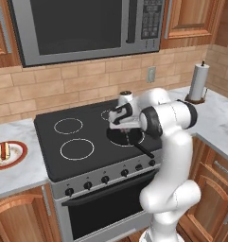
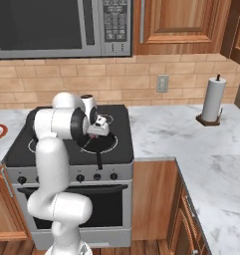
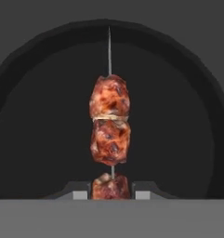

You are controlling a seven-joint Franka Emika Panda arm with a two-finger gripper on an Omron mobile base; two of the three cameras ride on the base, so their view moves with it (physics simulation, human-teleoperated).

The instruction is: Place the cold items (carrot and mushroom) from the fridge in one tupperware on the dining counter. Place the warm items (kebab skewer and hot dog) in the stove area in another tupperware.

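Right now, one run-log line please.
phase: grasp | gripper: shut on kebab skewer | skewer in: pan on stove | hot dog: untouched

No legible text, brand, number or sign appears in any view. The microwave keypad (image 2: 116,26) carries a grid of small pale buttons, but their markings are too small and blurred to read; the same panel (image 1: 152,19) is equally unreadable from the other side. The stove knobs (image 1: 105,179) bear no readable markings. The wall outlet (image 2: 163,82) is unlabelled.
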